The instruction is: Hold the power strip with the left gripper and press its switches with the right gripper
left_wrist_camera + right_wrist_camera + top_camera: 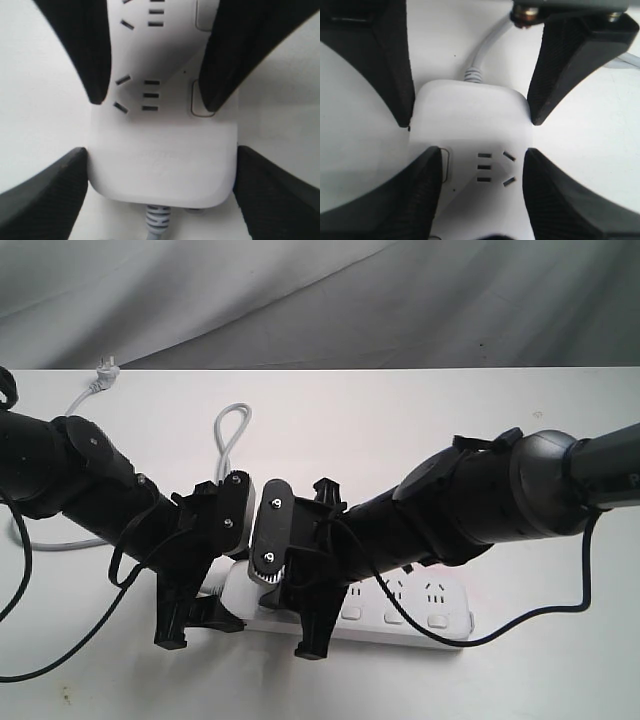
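Note:
The white power strip (400, 618) lies on the table near its front edge, with its cord end toward the left. My left gripper (200, 625) is shut on that cord end. In the left wrist view its fingers (55, 195) sit against both long sides of the power strip (160, 155). My right gripper (315, 625) stands open just beside it, over the strip's face. In the right wrist view (481, 195) one fingertip (422, 195) rests on the edge of the first switch (446, 165). That switch (196, 97) is half covered in the left wrist view. Other switches (395, 617) show to the right.
The thin grey cord (232, 430) loops back over the white table (420, 440) to a plug (105, 370) at the far left. Black cables (540, 615) hang from both arms. A grey cloth backdrop (320, 300) rises behind the table.

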Controlling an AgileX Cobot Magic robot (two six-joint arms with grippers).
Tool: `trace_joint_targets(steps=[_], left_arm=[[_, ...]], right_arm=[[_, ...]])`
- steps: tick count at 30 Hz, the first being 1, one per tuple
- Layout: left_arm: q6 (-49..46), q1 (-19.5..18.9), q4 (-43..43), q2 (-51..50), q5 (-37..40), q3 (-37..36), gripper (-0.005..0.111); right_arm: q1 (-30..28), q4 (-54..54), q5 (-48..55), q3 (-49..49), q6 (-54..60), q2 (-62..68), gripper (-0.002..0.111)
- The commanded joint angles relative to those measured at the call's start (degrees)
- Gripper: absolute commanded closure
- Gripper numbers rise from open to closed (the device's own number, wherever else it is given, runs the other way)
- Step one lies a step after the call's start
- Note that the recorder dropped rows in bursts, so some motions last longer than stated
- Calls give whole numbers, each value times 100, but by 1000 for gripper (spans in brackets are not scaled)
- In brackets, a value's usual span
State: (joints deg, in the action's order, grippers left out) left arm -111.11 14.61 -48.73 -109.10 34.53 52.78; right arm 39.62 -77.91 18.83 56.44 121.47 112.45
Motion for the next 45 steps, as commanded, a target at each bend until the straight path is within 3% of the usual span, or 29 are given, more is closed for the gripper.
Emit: trace_joint_targets(steps=[1,10,27,45], left_arm=[[-35,27,-10,-36,2,23,40],[-35,27,-10,-36,2,23,40],[-35,27,-10,-36,2,23,40],[-36,27,-10,-36,-14,23,40]], right_arm=[[101,106,-361,-102,130,311,61],[102,-31,-428,-102,130,371,61],[-164,-243,-531,-515,106,-951,61],[-155,-160,-293,-633,2,-799,61]])
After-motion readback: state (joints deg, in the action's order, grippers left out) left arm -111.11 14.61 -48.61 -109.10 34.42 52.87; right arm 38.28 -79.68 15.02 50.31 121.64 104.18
